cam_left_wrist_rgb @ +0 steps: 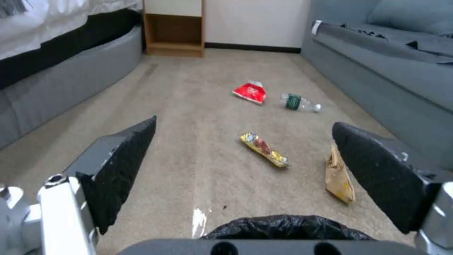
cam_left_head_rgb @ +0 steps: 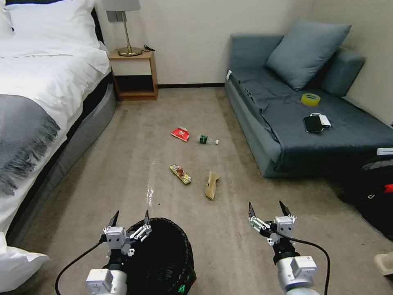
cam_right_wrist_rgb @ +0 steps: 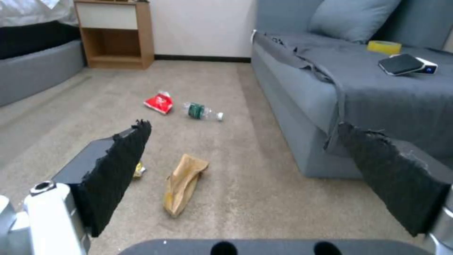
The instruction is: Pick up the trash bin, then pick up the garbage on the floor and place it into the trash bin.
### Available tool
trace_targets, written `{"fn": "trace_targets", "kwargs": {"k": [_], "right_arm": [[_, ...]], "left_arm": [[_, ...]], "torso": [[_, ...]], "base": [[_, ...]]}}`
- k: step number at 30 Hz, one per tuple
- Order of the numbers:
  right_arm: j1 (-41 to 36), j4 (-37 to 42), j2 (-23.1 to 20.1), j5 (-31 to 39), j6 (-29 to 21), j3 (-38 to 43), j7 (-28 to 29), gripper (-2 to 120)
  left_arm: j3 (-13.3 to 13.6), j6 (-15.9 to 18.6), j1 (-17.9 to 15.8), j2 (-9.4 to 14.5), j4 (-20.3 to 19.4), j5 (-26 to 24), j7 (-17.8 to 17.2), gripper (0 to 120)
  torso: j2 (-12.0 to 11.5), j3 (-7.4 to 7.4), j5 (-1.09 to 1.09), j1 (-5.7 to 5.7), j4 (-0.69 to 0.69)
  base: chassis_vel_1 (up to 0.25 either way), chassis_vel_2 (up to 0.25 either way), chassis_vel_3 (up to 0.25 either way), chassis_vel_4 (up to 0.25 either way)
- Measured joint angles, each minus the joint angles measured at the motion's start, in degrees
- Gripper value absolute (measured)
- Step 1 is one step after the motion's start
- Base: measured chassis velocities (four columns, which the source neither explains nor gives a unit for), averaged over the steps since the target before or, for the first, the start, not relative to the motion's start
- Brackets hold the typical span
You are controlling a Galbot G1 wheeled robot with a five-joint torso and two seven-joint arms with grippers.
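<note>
Four litter pieces are lying on the carpet between bed and sofa: a red snack packet [cam_left_head_rgb: 180, 134] beside a clear plastic bottle [cam_left_head_rgb: 207, 140], and nearer the robot a yellow-brown wrapper [cam_left_head_rgb: 180, 173] and a tan paper piece [cam_left_head_rgb: 211, 184]. One black wire-mesh trash bin [cam_left_head_rgb: 163, 256], lined with a black bag, is standing on the floor just beside the left gripper [cam_left_head_rgb: 129, 218], whose fingers are gaping wide, holding nothing. The right gripper [cam_left_head_rgb: 267, 209] is hovering well apart from the bin, fingers likewise spread and empty.
</note>
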Motion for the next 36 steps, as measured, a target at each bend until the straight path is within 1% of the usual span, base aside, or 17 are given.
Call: {"fn": "trace_targets", "kwargs": {"k": [36], "right_arm": [[-0.02, -0.05, 0.08, -0.22, 0.12, 0.04, 0.0, 100]], "left_arm": [[0.14, -0.17, -0.27, 0.0, 0.38, 0.05, -0.01, 100]], "torso": [[0.0, 0.0, 0.0, 0.0, 0.0]], "base": [[0.0, 0.0, 0.0, 0.0]]}}
